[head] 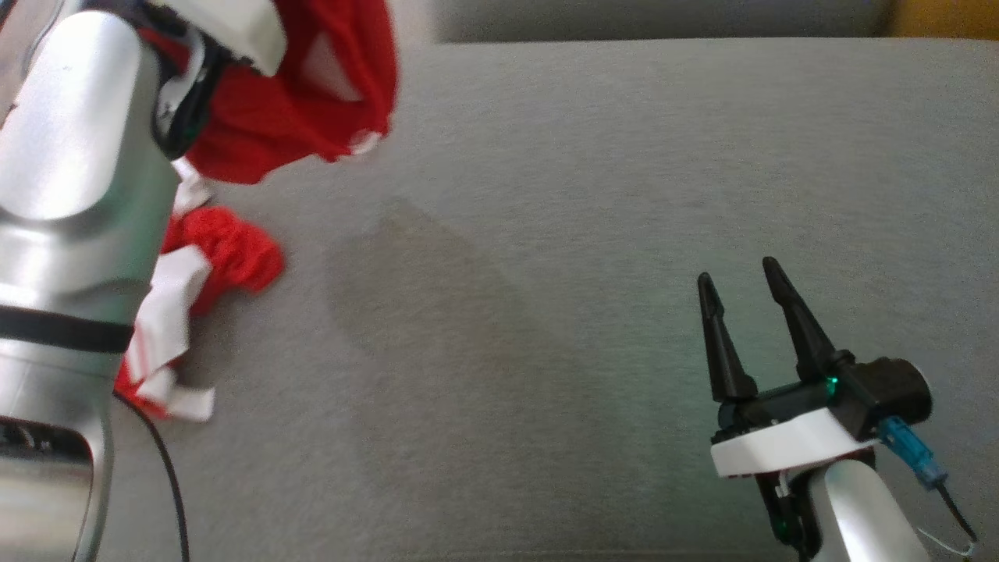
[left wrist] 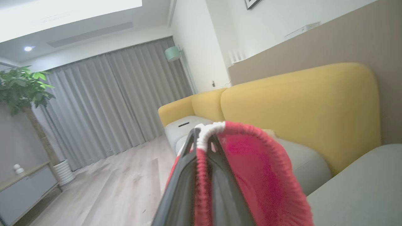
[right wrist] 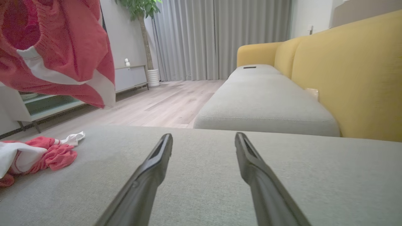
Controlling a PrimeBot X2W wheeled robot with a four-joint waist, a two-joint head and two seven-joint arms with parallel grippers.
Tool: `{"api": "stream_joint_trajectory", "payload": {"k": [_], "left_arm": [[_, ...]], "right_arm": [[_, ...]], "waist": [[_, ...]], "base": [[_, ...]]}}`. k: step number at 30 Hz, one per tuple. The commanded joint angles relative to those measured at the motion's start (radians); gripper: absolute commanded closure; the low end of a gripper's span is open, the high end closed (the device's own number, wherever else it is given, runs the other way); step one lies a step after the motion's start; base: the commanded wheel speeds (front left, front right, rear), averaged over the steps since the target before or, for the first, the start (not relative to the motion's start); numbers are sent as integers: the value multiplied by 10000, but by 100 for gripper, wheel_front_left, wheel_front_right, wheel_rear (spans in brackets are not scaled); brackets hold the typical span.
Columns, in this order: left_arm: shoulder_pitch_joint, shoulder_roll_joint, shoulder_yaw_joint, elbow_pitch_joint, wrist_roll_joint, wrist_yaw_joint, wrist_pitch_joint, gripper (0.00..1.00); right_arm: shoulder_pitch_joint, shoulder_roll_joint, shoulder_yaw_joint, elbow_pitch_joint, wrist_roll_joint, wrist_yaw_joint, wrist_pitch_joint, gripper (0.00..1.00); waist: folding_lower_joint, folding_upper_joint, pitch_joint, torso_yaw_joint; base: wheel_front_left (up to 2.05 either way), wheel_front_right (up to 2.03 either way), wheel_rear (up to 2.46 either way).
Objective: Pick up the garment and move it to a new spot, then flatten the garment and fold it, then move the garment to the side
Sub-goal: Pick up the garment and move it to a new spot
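Note:
The garment [head: 273, 117] is red with white trim and hangs bunched at the top left of the head view, lifted off the grey cushion [head: 562, 234]. In the left wrist view my left gripper [left wrist: 204, 135] is shut on the garment [left wrist: 260, 166], a ribbed red edge with a white hem pinched between the dark fingers [left wrist: 185, 175]. More red and white cloth [head: 195, 297] lies heaped on the cushion below; I cannot tell whether it joins the hanging part. My right gripper [head: 737, 273] stands open and empty at the lower right, low over the cushion [right wrist: 203, 137]. The hanging garment [right wrist: 62, 47] shows at upper left there.
My silver left arm [head: 70, 195] covers the left edge, with a black cable [head: 168, 484] below it. A yellow sofa back [right wrist: 345, 69] and another grey seat [right wrist: 263, 103] lie beyond the cushion's far edge. Wooden floor [right wrist: 163, 103], a cabinet [right wrist: 128, 78] and curtains [right wrist: 220, 37] are behind.

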Motion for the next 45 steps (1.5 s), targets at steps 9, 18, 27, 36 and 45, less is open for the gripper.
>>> {"api": "stream_joint_trajectory", "payload": {"k": [9,18,27,36,45], "left_arm": [[-997,-35,-799,-1167,-1312,17,301,100],[-143,-1009,-1369,-106,-1852,83,-56,100],[1848,-1976,-720,716,-1803,339,-345,100],[3458,-2299,550,-896,-462,657,-348,0],[6780,-2328,2119,-2735,18,1459,-349,0]], "right_arm": [[-182,61,405,-402,510,73,-53,0],[-571,61,499,-532,737,73,-53,0],[-945,62,633,-598,768,73,-53,0],[-721,62,480,-408,627,73,-53,0],[386,62,310,-47,397,73,-53,0]], "waist": [[3,0,-349,-2596],[3,0,653,-3550],[3,0,1665,-3679],[3,0,987,-2979],[3,0,-949,-1627]], "base": [[0,0,0],[0,0,0],[0,0,0],[0,0,0],[0,0,0]]}}
